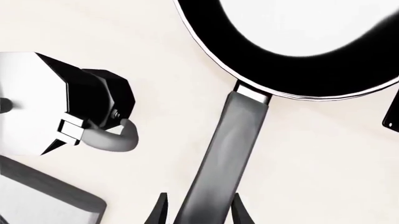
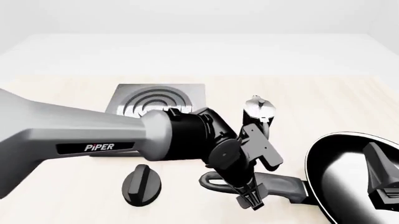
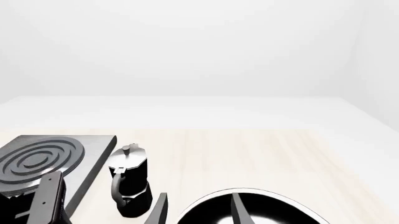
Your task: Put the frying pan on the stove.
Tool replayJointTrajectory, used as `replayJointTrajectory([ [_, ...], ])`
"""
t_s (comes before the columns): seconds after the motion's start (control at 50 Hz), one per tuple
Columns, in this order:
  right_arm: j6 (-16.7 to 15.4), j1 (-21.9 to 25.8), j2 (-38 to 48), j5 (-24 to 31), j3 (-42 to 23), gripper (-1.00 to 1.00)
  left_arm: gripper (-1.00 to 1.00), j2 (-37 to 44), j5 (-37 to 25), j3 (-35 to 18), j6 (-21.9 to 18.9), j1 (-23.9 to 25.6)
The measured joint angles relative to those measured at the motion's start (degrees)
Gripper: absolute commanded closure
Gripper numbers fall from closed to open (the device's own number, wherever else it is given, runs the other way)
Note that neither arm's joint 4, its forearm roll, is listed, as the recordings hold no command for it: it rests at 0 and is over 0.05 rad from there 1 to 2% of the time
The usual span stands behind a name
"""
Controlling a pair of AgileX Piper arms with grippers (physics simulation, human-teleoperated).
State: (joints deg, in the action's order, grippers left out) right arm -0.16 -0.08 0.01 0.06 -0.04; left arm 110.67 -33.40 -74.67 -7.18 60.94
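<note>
Two fingertips of left gripper [image 2: 251,199] straddle frying pan [image 2: 349,182] handle near table's front edge — open, not yet clamped, lined up for lift. Stove [image 2: 159,100] sits toward far-left. Right gripper [image 3: 198,212] open above pan — holding nothing.

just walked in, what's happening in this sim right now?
The left pincer is down at the frying pan, its fingers on either side of the handle. The pan sits on the table at the right, not yet on the stove farther back left. The right pincer hovers open over the pan. A moka pot stands behind the left pincer.
</note>
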Motion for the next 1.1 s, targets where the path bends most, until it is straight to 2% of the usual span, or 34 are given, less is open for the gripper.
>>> replayJointTrajectory([
  [0.34,0.0,0.0,0.0,0.0,0.0,-1.0,-1.0,1.05,0.53,-0.04,0.76,0.15],
  [0.36,0.0,0.0,0.0,0.0,0.0,-1.0,1.0,1.13,0.53,-0.1,0.72,0.11],
  [0.68,0.0,0.0,0.0,0.0,0.0,-1.0,1.0,-0.46,-0.58,-0.67,0.35,1.57],
  [1.1,0.0,0.0,0.0,0.0,0.0,-1.0,1.0,-2.78,-3.91,-3.18,-0.8,1.14],
])
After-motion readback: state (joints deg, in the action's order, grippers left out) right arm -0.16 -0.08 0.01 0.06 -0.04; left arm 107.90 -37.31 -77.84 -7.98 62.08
